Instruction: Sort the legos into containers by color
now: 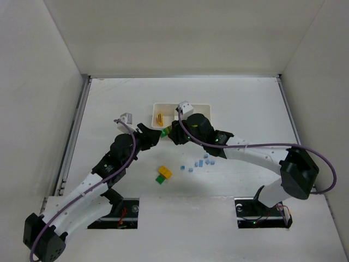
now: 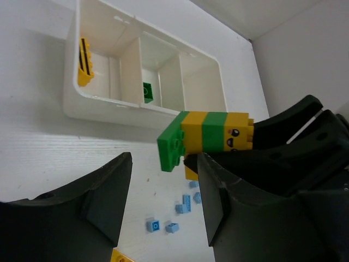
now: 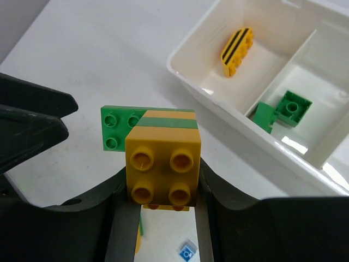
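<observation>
A: right gripper (image 3: 162,192) status?
B: clamping the yellow-green lego stack (image 3: 162,158), holding it over the table (image 3: 109,49) near the tray (image 3: 215,101)
A: left gripper (image 2: 163,210)?
B: jaws standing apart, gripping nothing, hovering by the stack's green end
A: tray?
B: yellow brick (image 3: 236,52) lying in end compartment, green bricks (image 3: 293,108) sitting in the middle one

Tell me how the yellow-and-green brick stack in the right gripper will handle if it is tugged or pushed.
The stack looks like rigid plastic, so it should not flex. Its banded layers suggest pressed-together bricks that may snap apart under a sideways pull. Its smooth sides could slip in the right gripper.
</observation>
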You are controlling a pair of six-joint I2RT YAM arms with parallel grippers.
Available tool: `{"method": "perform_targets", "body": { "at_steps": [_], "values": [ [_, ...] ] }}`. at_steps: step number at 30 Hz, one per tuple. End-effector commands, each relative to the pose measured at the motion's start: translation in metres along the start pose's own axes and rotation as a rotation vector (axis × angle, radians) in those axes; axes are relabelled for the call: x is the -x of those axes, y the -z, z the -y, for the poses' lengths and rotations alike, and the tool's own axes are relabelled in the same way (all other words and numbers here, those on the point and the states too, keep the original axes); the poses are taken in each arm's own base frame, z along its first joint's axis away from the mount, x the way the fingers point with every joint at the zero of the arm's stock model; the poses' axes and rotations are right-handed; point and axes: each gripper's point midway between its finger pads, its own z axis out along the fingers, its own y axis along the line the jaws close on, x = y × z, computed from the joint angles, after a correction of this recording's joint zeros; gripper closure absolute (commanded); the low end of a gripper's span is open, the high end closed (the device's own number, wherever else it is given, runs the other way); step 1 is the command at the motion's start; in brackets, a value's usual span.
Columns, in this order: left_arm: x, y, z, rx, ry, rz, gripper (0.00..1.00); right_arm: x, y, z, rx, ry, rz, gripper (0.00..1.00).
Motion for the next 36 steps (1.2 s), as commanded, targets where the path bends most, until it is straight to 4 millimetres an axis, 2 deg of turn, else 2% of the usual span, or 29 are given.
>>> {"method": "perform_targets", "body": {
  "at_steps": [1,4,11,21,24,27,29,36],
  "values": [
    [0.021,-0.005,0.039,-0.102,0.000,0.064,0.51,0.021,0.008,-0.003,0.028,-0.026,0.073,0.73],
    [0.017,-0.014,0.048,-0.116,-0.027,0.048,0.52,0.024,0.012,0.000,0.044,-0.045,0.095,0.73],
    [0.017,-0.028,0.048,-0.080,-0.057,0.053,0.54,0.031,0.025,0.013,0.054,-0.091,0.146,0.72],
    [0.007,-0.046,0.072,-0.136,-0.078,0.035,0.57,0.031,0.031,0.018,0.098,-0.148,0.167,0.72],
    [0.004,-0.049,0.077,-0.148,-0.088,0.029,0.62,0.032,0.031,0.019,0.105,-0.159,0.173,0.72],
    [0.001,-0.050,0.079,-0.148,-0.107,0.027,0.77,0.033,0.033,0.023,0.104,-0.173,0.184,0.72],
    [0.000,-0.051,0.080,-0.148,-0.116,0.027,0.84,0.035,0.036,0.027,0.103,-0.188,0.193,0.72],
    [0.003,-0.059,0.062,-0.084,-0.124,0.047,0.89,0.051,0.056,0.051,0.113,-0.287,0.272,0.72]
  ]
}}
